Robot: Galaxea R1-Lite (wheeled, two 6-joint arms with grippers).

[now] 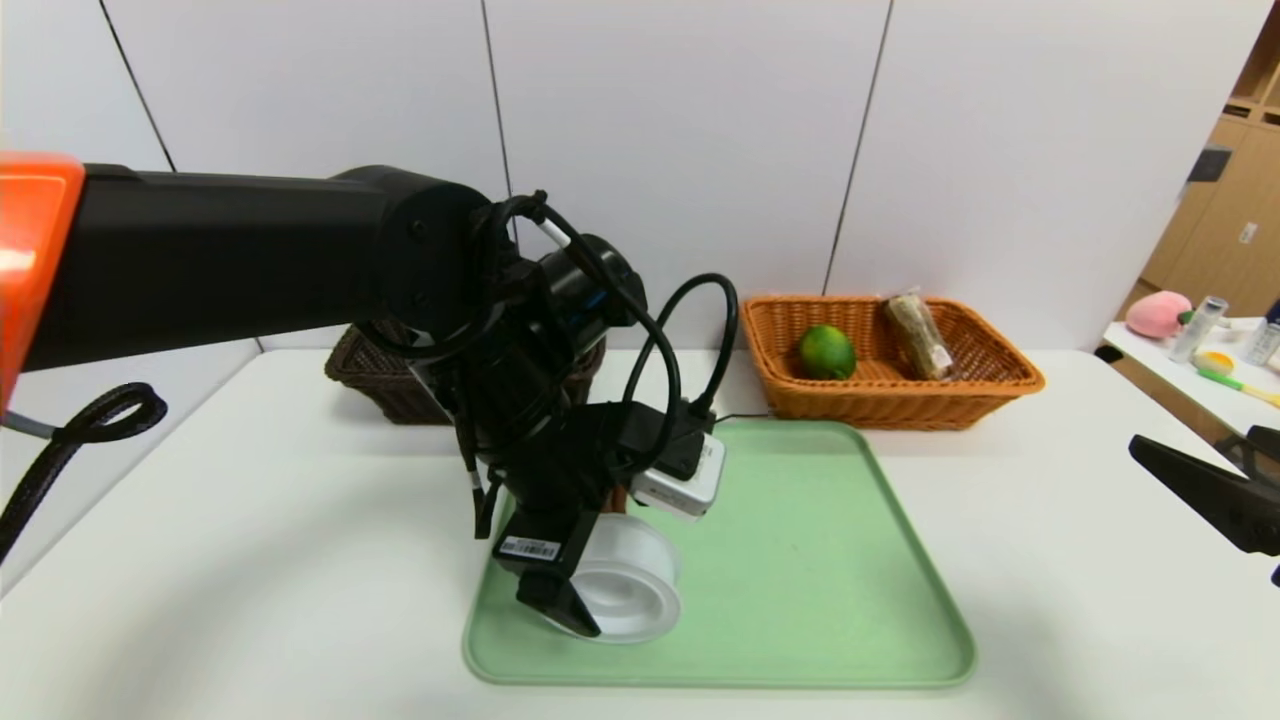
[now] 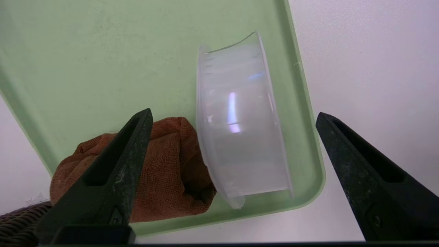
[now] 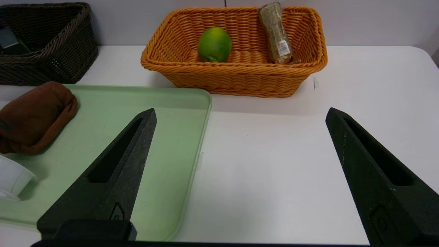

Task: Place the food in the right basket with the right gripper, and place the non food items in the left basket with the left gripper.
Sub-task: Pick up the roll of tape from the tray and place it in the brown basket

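two non-food things remained: your left end effector hung spread over the light, slippery tape roll; pinch its rims.

Brown cloth crowds the tape roll.

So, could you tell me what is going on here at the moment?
The robot is sorting. The left gripper is open over the tape roll, which lies beside a brown cloth on the green tray. The right gripper is open and empty over the table. The lime and a wrapped snack lie in the orange basket.
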